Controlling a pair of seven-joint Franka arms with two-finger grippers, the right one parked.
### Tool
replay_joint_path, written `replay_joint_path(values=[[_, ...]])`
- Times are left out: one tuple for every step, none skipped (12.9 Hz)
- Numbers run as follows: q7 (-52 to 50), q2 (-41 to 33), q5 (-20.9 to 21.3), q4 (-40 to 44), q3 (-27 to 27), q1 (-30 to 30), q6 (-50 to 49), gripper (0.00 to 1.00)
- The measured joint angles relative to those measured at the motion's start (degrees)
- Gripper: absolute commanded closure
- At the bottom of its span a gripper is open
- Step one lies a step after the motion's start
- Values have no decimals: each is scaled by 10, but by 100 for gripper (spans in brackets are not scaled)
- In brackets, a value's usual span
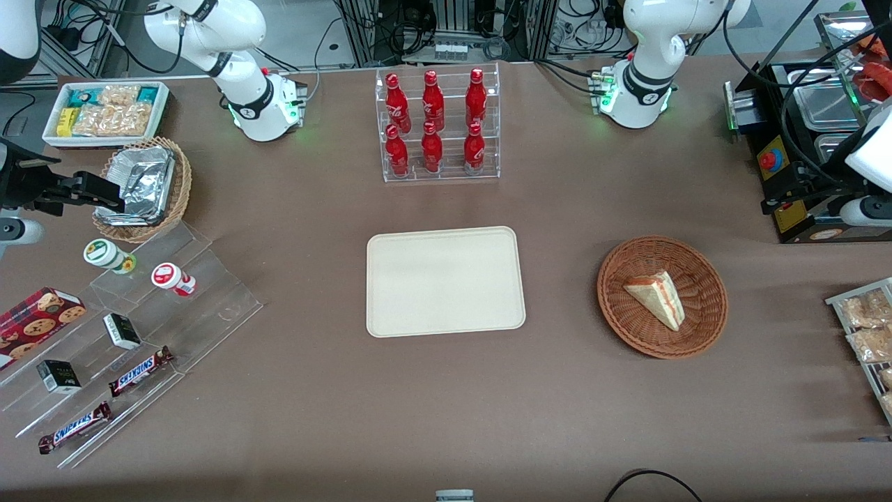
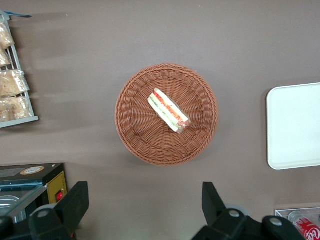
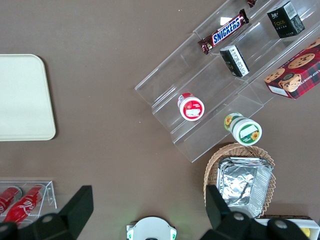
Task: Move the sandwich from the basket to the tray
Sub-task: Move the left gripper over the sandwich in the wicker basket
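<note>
The sandwich (image 2: pixel 169 110) lies in the basket (image 2: pixel 135 130), apart from the tray (image 2: pixel 295 127). The gripper (image 2: pixel 145 205) hovers above, fingers (image 2: pixel 75 202) spread wide

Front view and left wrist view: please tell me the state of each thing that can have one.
sandwich: lying in the basket, not gripped
basket: holds the sandwich
tray: bare
gripper: open, high above the table beside the basket
red bottles: upright in their clear rack
</note>
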Motion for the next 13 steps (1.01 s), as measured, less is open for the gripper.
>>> replay_joint_path(values=[[0, 1, -1, 0, 0, 0, 0, 0], [-1, 2, -2, 0, 0, 0, 0, 0], [-1, 3, -2, 0, 0, 0, 0, 0], [-1, 5, -2, 0, 0, 0, 0, 0], [-1, 6, -2, 0, 0, 0, 0, 0], [-1, 9, -2, -1, 0, 0, 0, 0], [-2, 12, -2, -1, 0, 0, 1, 0], [-7, 17, -2, -1, 0, 0, 1, 0], [-19, 23, -1, -3, 0, 0, 2, 0], [-33, 29, 0, -11, 0, 0, 12, 0], [-49, 35, 2, -29, -1, -1, 37, 0], [-70, 39, 4, -55, -2, -1, 72, 0], [-100, 41, 4, -88, -4, -3, 112, 0]])
